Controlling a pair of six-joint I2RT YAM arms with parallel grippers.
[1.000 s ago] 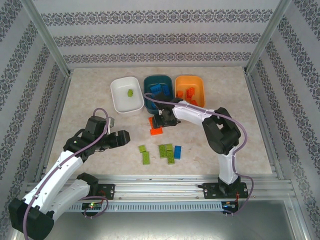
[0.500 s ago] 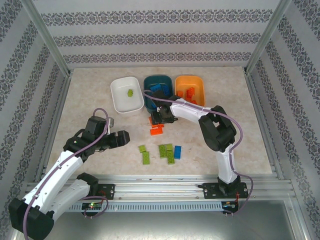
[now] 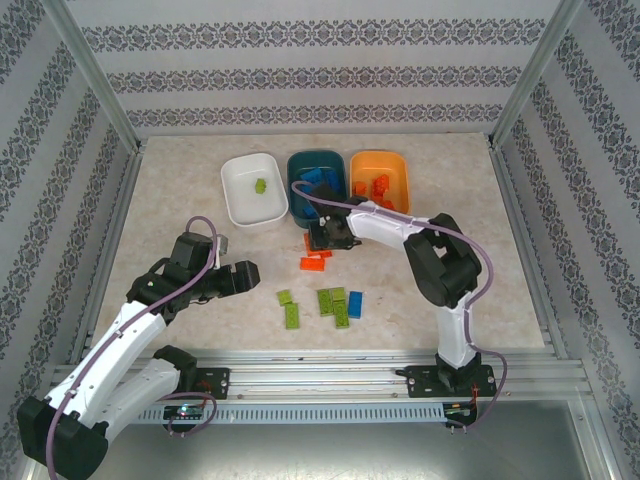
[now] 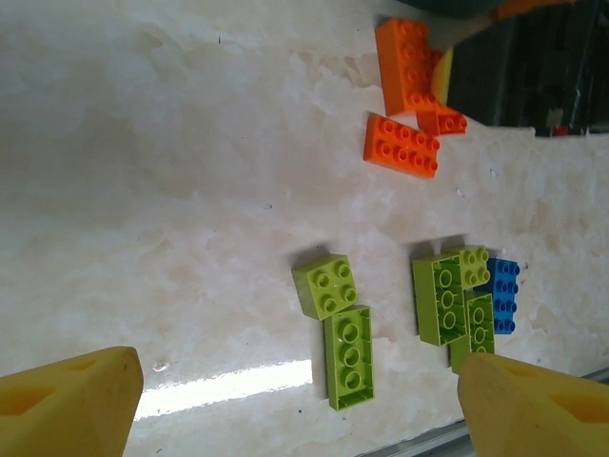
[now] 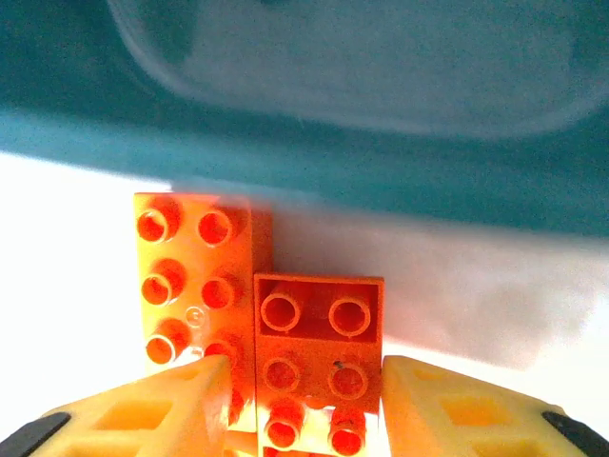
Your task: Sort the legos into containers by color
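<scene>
My right gripper (image 3: 325, 238) sits low on the table in front of the dark teal bowl (image 3: 296, 165). In the right wrist view its yellow fingers (image 5: 447, 405) stand part open over an orange lego (image 5: 317, 333); a second orange lego (image 5: 190, 276) lies beside it on the left. A further orange lego (image 3: 314, 263) rests just in front. Several lime green legos (image 3: 292, 318) and a blue one (image 3: 355, 304) lie near the front edge. My left gripper (image 3: 250, 275) hovers open, with nothing in it, to the left of the green legos (image 4: 349, 357).
The white bowl (image 3: 240, 200) holds one green lego (image 3: 260, 186), the teal bowl holds blue ones, and the orange bowl (image 3: 400, 165) holds orange ones. Patterned walls enclose the table on three sides. A metal rail (image 3: 320, 365) runs along the front.
The right jaws have narrowed around the orange lego and the right gripper has shifted slightly. The left arm has stayed put.
</scene>
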